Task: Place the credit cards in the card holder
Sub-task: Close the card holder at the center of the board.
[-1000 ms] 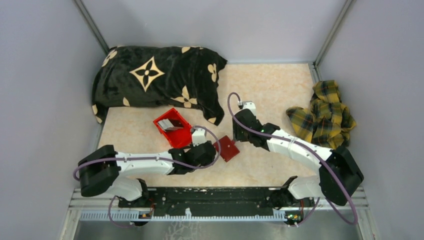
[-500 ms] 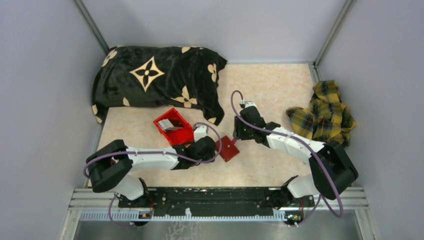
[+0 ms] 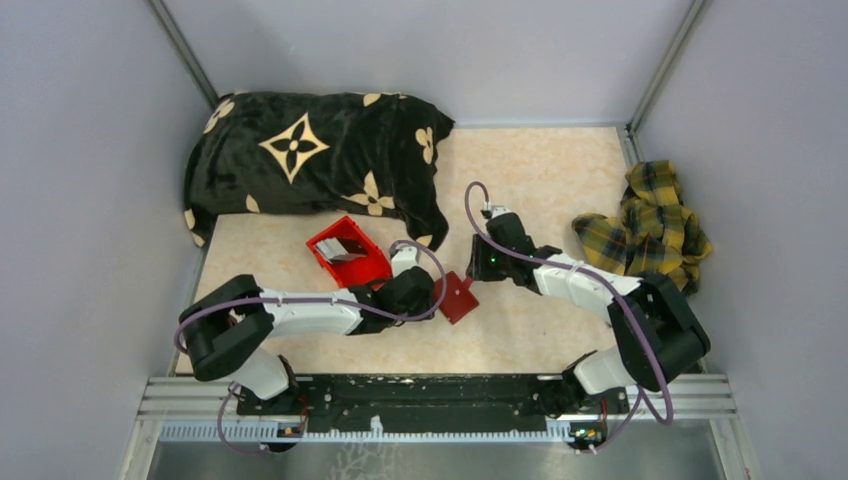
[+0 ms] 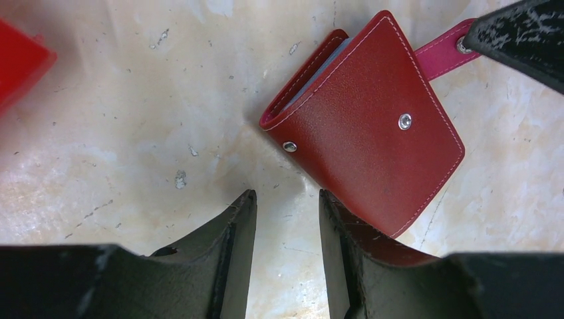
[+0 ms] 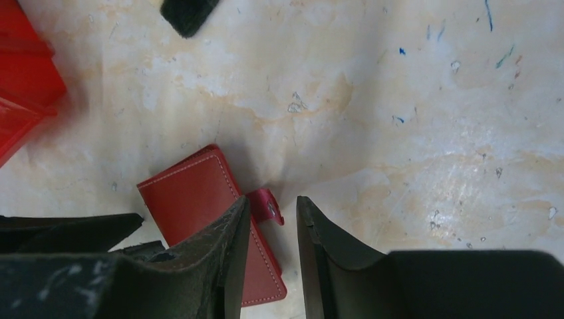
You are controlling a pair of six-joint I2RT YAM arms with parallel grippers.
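The card holder (image 3: 458,297) is a dark-red wallet lying folded shut on the table between the two grippers. In the left wrist view it (image 4: 366,126) lies just beyond my fingertips, its pink snap tab (image 4: 444,54) pointing up and right. My left gripper (image 4: 286,199) is open and empty, and its right finger sits against the wallet's near edge. My right gripper (image 5: 273,203) is open, with the snap tab (image 5: 266,203) between its fingertips and the wallet (image 5: 196,193) to the left. The pale credit cards (image 3: 345,250) stand in the red bin.
The red plastic bin (image 3: 350,268) stands just left of the left gripper (image 3: 425,290). A black patterned cloth (image 3: 310,160) covers the back left. A yellow plaid cloth (image 3: 650,230) lies at the right. The right gripper (image 3: 478,268) is beside the wallet.
My right gripper has moved down, closer to the wallet's tab. My left arm has stretched a little further right towards the wallet. The wallet has not moved.
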